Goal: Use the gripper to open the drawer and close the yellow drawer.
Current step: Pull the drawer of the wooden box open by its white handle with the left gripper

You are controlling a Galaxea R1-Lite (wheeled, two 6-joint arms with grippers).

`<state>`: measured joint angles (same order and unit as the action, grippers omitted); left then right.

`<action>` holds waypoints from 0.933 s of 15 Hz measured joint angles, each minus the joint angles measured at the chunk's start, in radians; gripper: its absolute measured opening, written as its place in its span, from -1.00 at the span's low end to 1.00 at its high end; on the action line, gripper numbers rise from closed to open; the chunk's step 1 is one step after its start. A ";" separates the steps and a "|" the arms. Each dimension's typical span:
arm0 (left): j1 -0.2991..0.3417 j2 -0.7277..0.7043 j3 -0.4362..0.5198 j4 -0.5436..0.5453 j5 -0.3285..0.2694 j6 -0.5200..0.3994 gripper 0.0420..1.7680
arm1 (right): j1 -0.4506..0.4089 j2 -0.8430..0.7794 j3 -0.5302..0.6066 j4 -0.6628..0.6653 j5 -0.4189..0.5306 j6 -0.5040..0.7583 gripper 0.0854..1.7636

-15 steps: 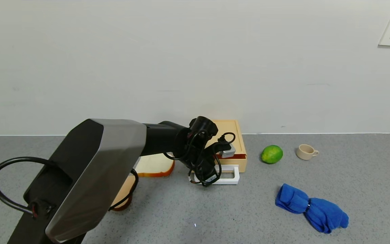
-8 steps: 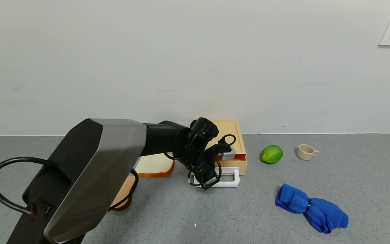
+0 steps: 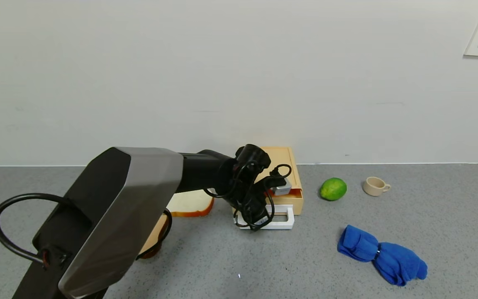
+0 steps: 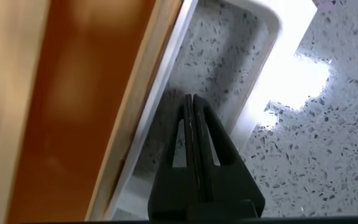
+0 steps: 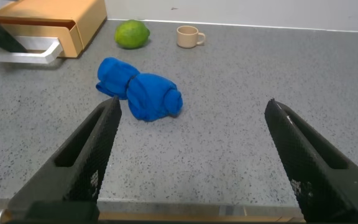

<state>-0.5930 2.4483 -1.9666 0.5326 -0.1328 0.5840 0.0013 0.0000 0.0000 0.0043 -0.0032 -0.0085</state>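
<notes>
Drawer [image 3: 282, 182] sitting on the grey table [image 3: 430, 216] against the back wall, slightly pulled out, dark gap showing under the box top.

Head view: left gripper [image 3: 259, 219] reaching down over the drawer's white loop handle [image 3: 282, 216], hanging inside the loop at its left end. Lime [image 3: 333, 189] lying just right of the drawer, small cup [image 3: 375, 186] beyond the lime. Blue cloth [image 3: 382, 255] lying in front of and to the right of the drawer, well apart. Bread slice [image 3: 189, 204] resting just left of the drawer, partly hidden behind the arm.

Left wrist view: fingers [image 4: 193, 140] pressing together, closed on nothing, tips poking down inside the handle loop with speckled table showing around them. Drawer front and orange-brown inside lying beside the fingers.

Right wrist view: right gripper [image 5: 194, 158] hanging idle over the table in front of the drawer, fingers spread wide, nothing between them. Cloth, lime and cup all showing ahead of it.

Judgement on the step in hand: hooked fingers are moving the drawer by the handle bar. Doing this well means keeping the tips low enough inside the loop to stay caught, travelling straight along the drawer's slide line, and going gently so the light box is not dragging across the table or nudging the bread.
</notes>
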 joint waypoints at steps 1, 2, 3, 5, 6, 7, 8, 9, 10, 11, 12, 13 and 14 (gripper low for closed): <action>0.000 0.002 0.000 -0.005 0.000 0.000 -0.93 | 0.000 0.000 0.000 0.000 0.000 0.000 0.92; 0.001 0.003 0.000 -0.002 0.001 0.001 -0.93 | 0.000 0.000 0.000 0.000 0.000 0.000 0.92; 0.001 0.003 0.002 0.003 0.001 0.000 -0.93 | 0.000 0.000 0.000 0.000 0.000 0.000 0.92; -0.002 0.002 0.009 0.008 0.001 -0.001 -0.93 | 0.000 0.000 0.000 0.000 0.000 0.000 0.92; -0.004 0.002 0.011 0.022 0.001 -0.004 -0.93 | 0.000 0.000 0.000 0.000 0.000 0.000 0.92; -0.009 0.000 0.011 0.044 0.000 -0.021 -0.93 | 0.000 0.000 0.000 0.000 0.000 0.000 0.92; -0.014 -0.001 0.011 0.058 0.000 -0.042 -0.93 | 0.000 0.000 0.000 0.000 0.000 0.000 0.92; -0.018 -0.002 0.012 0.064 0.000 -0.060 -0.93 | 0.000 0.000 0.000 0.000 0.000 0.000 0.92; -0.021 -0.003 0.014 0.065 0.000 -0.075 -0.93 | 0.000 0.000 0.000 0.000 0.000 0.000 0.92; -0.026 -0.004 0.016 0.066 0.000 -0.095 -0.93 | 0.000 0.000 0.000 0.000 0.000 0.000 0.92; -0.030 -0.006 0.019 0.066 0.001 -0.122 -0.93 | 0.000 0.000 0.000 0.000 0.000 0.000 0.92; -0.035 -0.006 0.024 0.067 0.002 -0.145 -0.93 | 0.000 0.000 0.000 0.000 0.000 0.000 0.92; -0.037 -0.009 0.030 0.068 0.002 -0.156 -0.93 | 0.000 0.000 0.000 0.000 0.000 0.000 0.92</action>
<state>-0.6296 2.4396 -1.9364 0.6002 -0.1306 0.4285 0.0013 0.0000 0.0000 0.0047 -0.0028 -0.0089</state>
